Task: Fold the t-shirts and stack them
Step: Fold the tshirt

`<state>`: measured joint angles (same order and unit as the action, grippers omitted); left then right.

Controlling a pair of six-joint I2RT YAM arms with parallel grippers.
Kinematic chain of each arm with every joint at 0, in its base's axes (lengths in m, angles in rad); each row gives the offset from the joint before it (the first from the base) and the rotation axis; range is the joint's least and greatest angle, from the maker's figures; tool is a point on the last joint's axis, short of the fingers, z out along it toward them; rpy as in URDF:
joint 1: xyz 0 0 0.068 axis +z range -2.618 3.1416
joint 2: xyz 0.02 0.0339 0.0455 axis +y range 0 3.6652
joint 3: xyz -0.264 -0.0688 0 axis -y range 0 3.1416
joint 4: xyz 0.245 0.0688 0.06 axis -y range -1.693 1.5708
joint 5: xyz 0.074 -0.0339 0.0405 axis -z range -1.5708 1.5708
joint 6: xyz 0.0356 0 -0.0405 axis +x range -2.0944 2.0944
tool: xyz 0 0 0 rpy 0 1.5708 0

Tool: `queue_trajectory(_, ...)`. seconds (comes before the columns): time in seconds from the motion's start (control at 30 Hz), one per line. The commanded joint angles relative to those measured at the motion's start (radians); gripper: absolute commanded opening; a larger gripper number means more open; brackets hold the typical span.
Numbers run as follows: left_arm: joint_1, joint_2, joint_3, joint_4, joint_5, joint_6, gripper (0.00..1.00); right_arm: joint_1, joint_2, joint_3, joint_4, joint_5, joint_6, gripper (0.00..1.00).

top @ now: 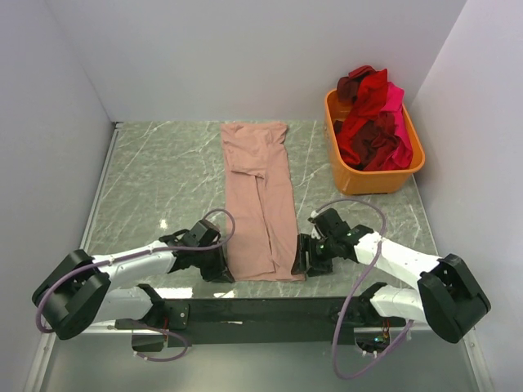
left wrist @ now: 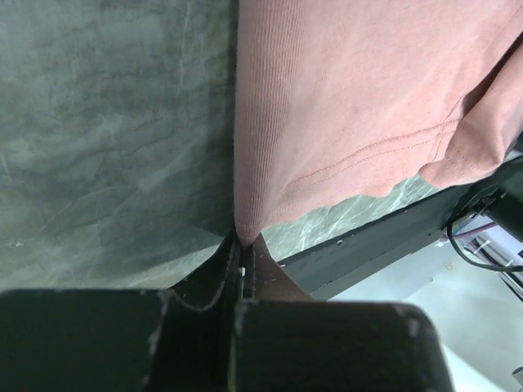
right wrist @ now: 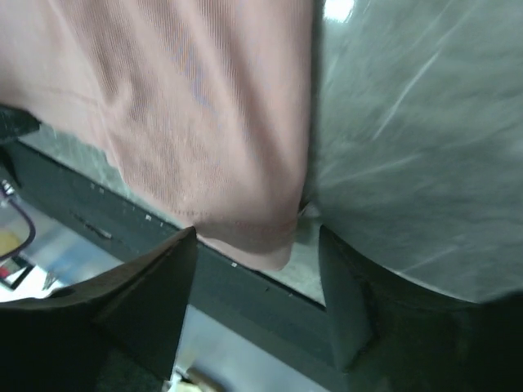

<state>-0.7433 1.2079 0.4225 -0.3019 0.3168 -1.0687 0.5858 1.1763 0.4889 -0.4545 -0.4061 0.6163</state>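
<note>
A dusty pink t-shirt lies folded into a long narrow strip down the middle of the table. My left gripper is shut on its near left corner; in the left wrist view the cloth runs into the closed jaws of the left gripper. My right gripper is open at the near right corner; in the right wrist view the hem corner sits between the spread fingers of the right gripper. Red, maroon and hot pink t-shirts are piled in a tub.
An orange plastic tub stands at the back right, holding the other shirts. A black bar runs along the table's near edge just below both grippers. White walls close in the left, back and right sides.
</note>
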Motion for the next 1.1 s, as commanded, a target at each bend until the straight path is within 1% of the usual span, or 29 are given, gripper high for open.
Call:
queue_trajectory(0.0,-0.017,-0.025,-0.010,-0.011,0.010,-0.020,0.01,0.041,-0.010,-0.026,0.007,-0.027,0.074,0.66)
queue_trajectory(0.03,-0.019,-0.031,-0.010,-0.013,0.005,-0.023,0.01,0.046,-0.012,-0.029,0.005,-0.028,0.082,0.64)
queue_trajectory(0.07,-0.021,-0.034,-0.007,-0.025,-0.004,-0.025,0.01,0.051,-0.014,-0.033,0.005,-0.028,0.088,0.58)
queue_trajectory(0.1,-0.024,-0.036,-0.005,-0.031,-0.008,-0.027,0.01,0.057,-0.015,-0.041,0.004,-0.028,0.098,0.54)
queue_trajectory(0.13,-0.025,-0.044,-0.002,-0.035,-0.012,-0.030,0.01,0.060,-0.023,-0.044,0.008,-0.027,0.103,0.45)
queue_trajectory(0.17,-0.028,-0.047,-0.004,-0.039,-0.018,-0.033,0.01,0.059,-0.024,-0.052,0.008,-0.023,0.106,0.38)
queue_trajectory(0.23,-0.031,-0.063,-0.008,-0.042,-0.019,-0.040,0.01,0.065,-0.026,-0.058,0.025,-0.030,0.118,0.30)
queue_trajectory(0.27,-0.033,-0.068,-0.008,-0.048,-0.021,-0.043,0.01,0.066,-0.027,-0.059,0.027,-0.037,0.122,0.20)
queue_trajectory(0.33,-0.037,-0.083,-0.013,-0.057,-0.019,-0.051,0.01,0.081,-0.036,-0.064,0.042,-0.039,0.134,0.10)
queue_trajectory(0.37,-0.037,-0.090,-0.014,-0.060,-0.018,-0.053,0.01,0.085,-0.041,-0.072,0.046,-0.039,0.138,0.02)
queue_trajectory(0.4,-0.042,-0.096,-0.019,-0.071,-0.018,-0.057,0.01,0.089,-0.052,-0.078,0.056,-0.039,0.157,0.00)
queue_trajectory(0.53,-0.059,-0.160,-0.028,-0.129,-0.018,-0.083,0.01,0.141,-0.099,-0.110,0.126,-0.097,0.223,0.00)
queue_trajectory(0.57,-0.064,-0.177,-0.030,-0.143,-0.016,-0.088,0.01,0.176,-0.113,-0.108,0.119,-0.091,0.235,0.00)
queue_trajectory(0.63,-0.067,-0.238,-0.039,-0.178,0.001,-0.099,0.01,0.201,-0.164,-0.105,0.081,-0.065,0.255,0.00)
queue_trajectory(0.73,-0.065,-0.312,-0.034,-0.192,0.005,-0.125,0.01,0.207,-0.222,-0.098,0.054,-0.040,0.261,0.00)
queue_trajectory(0.8,-0.067,-0.343,-0.024,-0.166,0.011,-0.134,0.01,0.207,-0.231,-0.067,0.051,0.006,0.249,0.00)
queue_trajectory(0.87,-0.065,-0.341,-0.004,-0.132,-0.002,-0.122,0.01,0.207,-0.224,-0.024,0.069,0.070,0.235,0.00)
queue_trajectory(0.93,-0.064,-0.309,0.047,-0.144,-0.048,-0.088,0.01,0.206,-0.202,0.005,0.115,0.117,0.232,0.00)
queue_trajectory(0.97,-0.065,-0.294,0.068,-0.152,-0.095,-0.074,0.01,0.206,-0.192,0.029,0.132,0.156,0.224,0.00)
queue_trajectory(1.07,-0.062,-0.228,0.148,-0.143,-0.146,-0.021,0.01,0.197,-0.146,0.103,0.148,0.228,0.191,0.00)
